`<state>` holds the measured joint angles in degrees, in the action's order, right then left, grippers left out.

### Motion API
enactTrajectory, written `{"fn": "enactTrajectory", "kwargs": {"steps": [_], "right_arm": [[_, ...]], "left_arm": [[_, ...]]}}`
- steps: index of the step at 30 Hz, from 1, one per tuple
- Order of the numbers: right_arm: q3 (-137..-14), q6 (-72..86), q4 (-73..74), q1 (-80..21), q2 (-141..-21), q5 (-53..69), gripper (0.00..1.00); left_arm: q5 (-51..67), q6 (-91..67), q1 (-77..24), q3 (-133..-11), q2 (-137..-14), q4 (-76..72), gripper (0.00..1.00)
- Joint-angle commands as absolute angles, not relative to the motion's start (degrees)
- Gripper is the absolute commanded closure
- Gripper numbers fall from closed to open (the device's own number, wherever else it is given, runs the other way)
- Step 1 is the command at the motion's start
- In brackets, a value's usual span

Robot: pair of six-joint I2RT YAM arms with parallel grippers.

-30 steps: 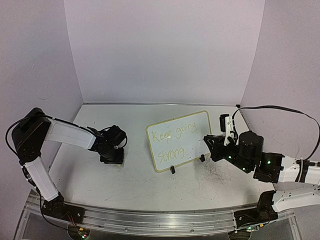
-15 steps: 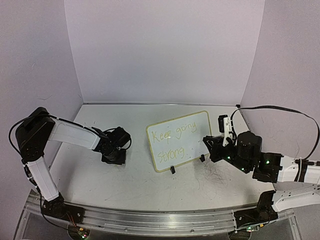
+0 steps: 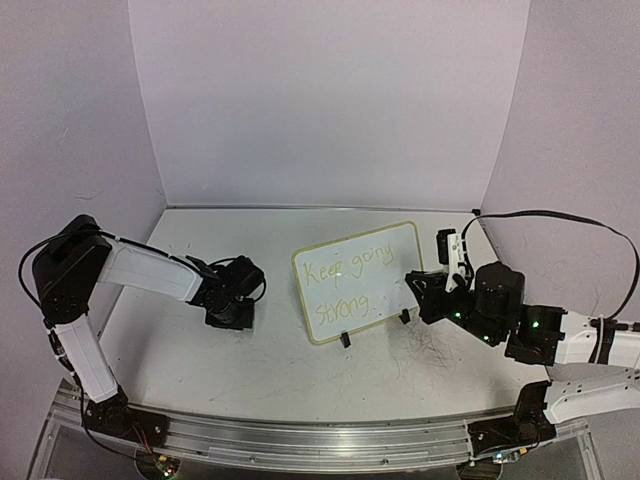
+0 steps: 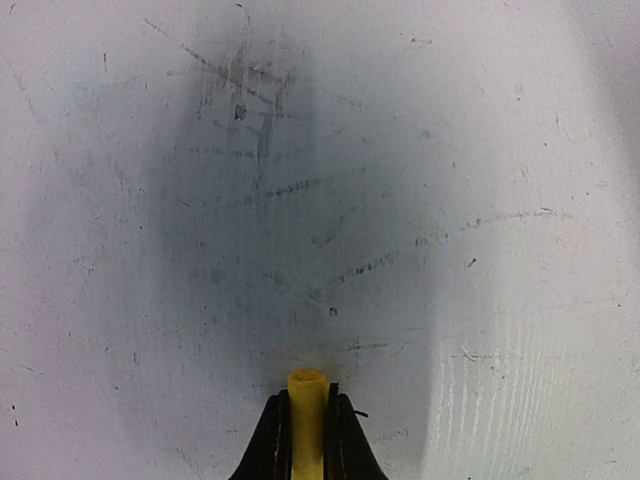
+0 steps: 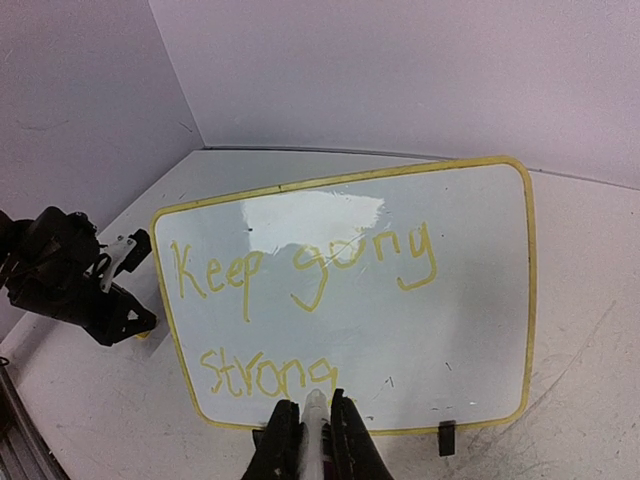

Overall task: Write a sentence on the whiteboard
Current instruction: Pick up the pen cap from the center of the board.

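Note:
The whiteboard (image 3: 392,262) (image 5: 470,310) stands tilted near the table's middle, with a yellow-green rim. The sentence (image 3: 345,283) (image 5: 300,270) on it reads "Keep going strong" in two yellow lines. My right gripper (image 3: 417,286) (image 5: 313,403) sits just off the board's lower right edge. It is shut on a white marker (image 5: 316,425), whose tip is by the last letter of "strong". My left gripper (image 3: 228,314) (image 4: 307,396) is low over the scuffed table, left of the board. It is shut on a short yellow tube (image 4: 307,410), perhaps the marker's cap.
Two black clip feet (image 3: 345,340) (image 5: 446,437) hold the board up. Grey scribbles (image 4: 260,170) mark the tabletop under the right gripper. Purple walls close the back and sides. A metal rail (image 3: 300,440) runs along the near edge, and a black cable (image 3: 560,215) loops above the right arm.
The left wrist has shifted a little to the right and toward the near edge. The right arm and the board have hardly moved.

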<state>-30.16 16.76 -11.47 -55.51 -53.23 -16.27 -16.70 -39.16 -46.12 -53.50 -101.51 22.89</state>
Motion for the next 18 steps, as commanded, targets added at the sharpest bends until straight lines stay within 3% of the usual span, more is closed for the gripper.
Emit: {"fn": "enactTrajectory", "kwargs": {"steps": [1, 18], "right_arm": [[-29.7, 17.0, -15.2, -55.3, -52.8, -15.7, 1.0], [-31.4, 18.4, -15.2, -55.3, -57.4, -16.7, 1.0]], "left_arm": [[-9.3, -40.0, -47.5, -49.6, -105.2, 29.6, 0.97], [-16.8, -38.6, -47.6, -49.9, -90.7, 29.7, 1.0]]}}
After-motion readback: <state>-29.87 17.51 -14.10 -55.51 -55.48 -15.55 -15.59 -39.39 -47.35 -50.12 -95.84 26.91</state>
